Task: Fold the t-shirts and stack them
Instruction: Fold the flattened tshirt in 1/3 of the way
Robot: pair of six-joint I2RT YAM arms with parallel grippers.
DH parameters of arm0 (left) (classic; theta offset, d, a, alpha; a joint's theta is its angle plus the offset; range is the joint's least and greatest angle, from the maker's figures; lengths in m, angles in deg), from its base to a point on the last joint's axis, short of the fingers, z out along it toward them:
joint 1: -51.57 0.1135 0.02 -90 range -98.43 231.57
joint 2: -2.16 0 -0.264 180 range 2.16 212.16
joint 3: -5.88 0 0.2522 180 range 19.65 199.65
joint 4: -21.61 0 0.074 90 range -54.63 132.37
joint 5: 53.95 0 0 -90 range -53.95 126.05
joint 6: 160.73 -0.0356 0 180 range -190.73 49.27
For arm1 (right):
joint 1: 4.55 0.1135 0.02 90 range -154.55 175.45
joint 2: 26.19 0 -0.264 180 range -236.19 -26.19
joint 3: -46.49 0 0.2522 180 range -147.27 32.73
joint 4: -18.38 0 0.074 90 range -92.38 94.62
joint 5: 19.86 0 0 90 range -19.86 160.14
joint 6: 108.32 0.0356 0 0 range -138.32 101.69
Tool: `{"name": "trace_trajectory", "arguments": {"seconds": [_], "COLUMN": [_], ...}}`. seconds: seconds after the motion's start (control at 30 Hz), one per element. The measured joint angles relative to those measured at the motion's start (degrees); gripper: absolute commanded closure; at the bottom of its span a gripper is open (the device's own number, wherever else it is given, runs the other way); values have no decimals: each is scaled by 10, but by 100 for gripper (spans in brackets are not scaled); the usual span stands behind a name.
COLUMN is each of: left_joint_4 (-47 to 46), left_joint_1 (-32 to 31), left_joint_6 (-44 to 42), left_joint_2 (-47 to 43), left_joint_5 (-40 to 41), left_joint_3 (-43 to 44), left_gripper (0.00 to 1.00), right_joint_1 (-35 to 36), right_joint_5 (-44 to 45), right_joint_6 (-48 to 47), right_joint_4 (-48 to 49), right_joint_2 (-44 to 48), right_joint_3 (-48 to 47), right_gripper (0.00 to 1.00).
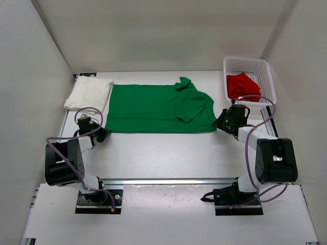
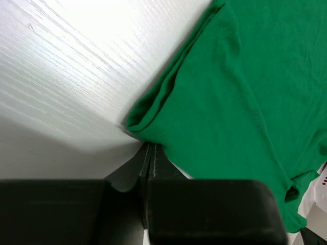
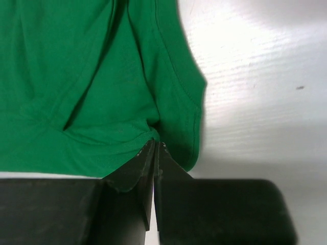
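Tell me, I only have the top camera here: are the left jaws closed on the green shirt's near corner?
Observer: Yes. The left wrist view shows the left jaws shut, with the corner of the green t-shirt seemingly pinched at their tips.
Operator: And the right side?
Observer: The right wrist view shows the right jaws shut on the shirt's hem, with creases gathering toward the tips.
Operator: Is it a single layer on the left?
Observer: No. The left wrist view shows the edge doubled over there, with a fold running along the table.
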Motion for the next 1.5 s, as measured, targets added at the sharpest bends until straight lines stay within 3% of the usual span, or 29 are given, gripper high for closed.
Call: {"name": "trace_trajectory", "arguments": {"seconds": [0.23,0.3,0.4,0.6,0.67,0.8,0.97,1.13,1.33,1.4,1.5], "left_joint_4": [-1,0,0,12,20,35,40,47,31,28,-22], "left_joint_1": [13,14,14,17,15,-1,-69,-189,-221,-215,-186], "left_joint_6": [2,2,2,4,3,-7,-22,-32,-21,-15,7], "left_joint_2": [9,11,11,-12,-39,-128,-189,-53,152,178,156], "left_joint_5": [0,0,0,-2,0,11,60,71,18,-2,-46], "left_joint_3": [9,11,11,10,7,-10,-22,76,225,222,148], "left_gripper": [98,97,96,88,85,76,80,80,84,82,81], "right_joint_1": [-20,-31,-37,-20,-5,38,69,95,116,116,114], "right_joint_5": [3,-2,-16,18,39,71,49,31,22,23,22], "right_joint_6": [-8,-8,-7,-10,-9,-11,-19,-33,-42,-41,-28], "right_joint_4": [8,10,11,-18,-22,-19,-35,-68,-93,-99,-73], "right_joint_2": [-28,-45,-65,-23,21,83,3,-104,-158,-158,-123], "right_joint_3": [-10,-12,-20,-32,-27,-24,-66,-133,-170,-158,-104], "right_gripper": [100,96,79,71,74,97,100,100,99,100,100]}}
